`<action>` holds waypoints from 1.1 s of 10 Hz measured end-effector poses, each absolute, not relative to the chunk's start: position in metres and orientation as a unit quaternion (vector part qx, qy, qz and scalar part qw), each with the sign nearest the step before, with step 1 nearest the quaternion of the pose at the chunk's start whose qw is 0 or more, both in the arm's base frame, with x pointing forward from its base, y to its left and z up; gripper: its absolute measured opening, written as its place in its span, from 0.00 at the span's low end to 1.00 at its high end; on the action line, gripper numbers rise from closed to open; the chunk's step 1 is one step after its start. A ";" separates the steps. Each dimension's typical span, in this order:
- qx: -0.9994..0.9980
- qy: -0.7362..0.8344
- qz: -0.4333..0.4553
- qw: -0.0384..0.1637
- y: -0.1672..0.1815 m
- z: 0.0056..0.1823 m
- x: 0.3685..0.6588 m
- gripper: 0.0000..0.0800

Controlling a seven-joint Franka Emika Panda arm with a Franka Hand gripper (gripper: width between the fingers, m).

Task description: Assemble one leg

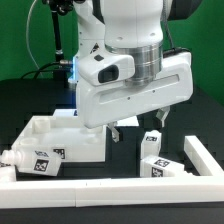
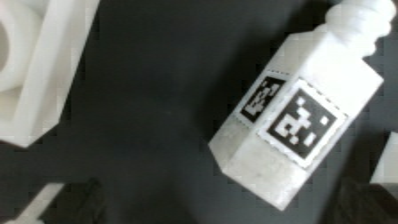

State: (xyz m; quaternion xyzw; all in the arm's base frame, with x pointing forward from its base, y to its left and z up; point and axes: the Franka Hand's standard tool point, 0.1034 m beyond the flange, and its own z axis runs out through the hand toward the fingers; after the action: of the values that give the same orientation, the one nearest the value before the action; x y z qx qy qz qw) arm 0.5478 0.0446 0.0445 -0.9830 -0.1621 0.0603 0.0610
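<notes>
A leg (image 2: 290, 108), a white post with a black-and-white tag and a narrow knobbed end, lies on the black table. In the wrist view it runs slantwise, with its blunt end between my fingertips. In the exterior view two such tagged posts (image 1: 152, 141) (image 1: 156, 166) lie right of the tabletop. I cannot tell which of them is the one under me. My gripper (image 1: 139, 125) (image 2: 221, 202) hangs above them, open and empty, with its grey fingers (image 2: 57, 203) wide apart.
The large white tray-like tabletop (image 1: 58, 140) (image 2: 32, 70) lies at the exterior view's left. A longer tagged piece with a rounded end (image 1: 32, 160) lies in front of it. Low white walls (image 1: 100, 189) (image 1: 203, 158) border the near and right sides.
</notes>
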 end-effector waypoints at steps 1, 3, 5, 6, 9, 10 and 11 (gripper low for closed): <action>-0.983 -0.162 0.063 0.062 0.045 0.041 0.546 0.81; -0.983 -0.161 0.069 0.063 0.048 0.033 0.544 0.81; -0.983 -0.159 0.072 0.063 0.054 0.028 0.544 0.81; -0.982 -0.160 0.073 0.063 0.055 0.024 0.543 0.81; -0.983 -0.157 0.070 0.064 0.065 0.023 0.547 0.81; -0.983 -0.159 0.069 0.064 0.068 0.023 0.549 0.81; -0.983 -0.160 0.070 0.064 0.069 0.021 0.548 0.81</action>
State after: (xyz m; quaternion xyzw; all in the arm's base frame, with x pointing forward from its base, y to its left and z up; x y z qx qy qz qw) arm 0.5485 0.0685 0.0208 -0.9826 -0.1601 0.0698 0.0637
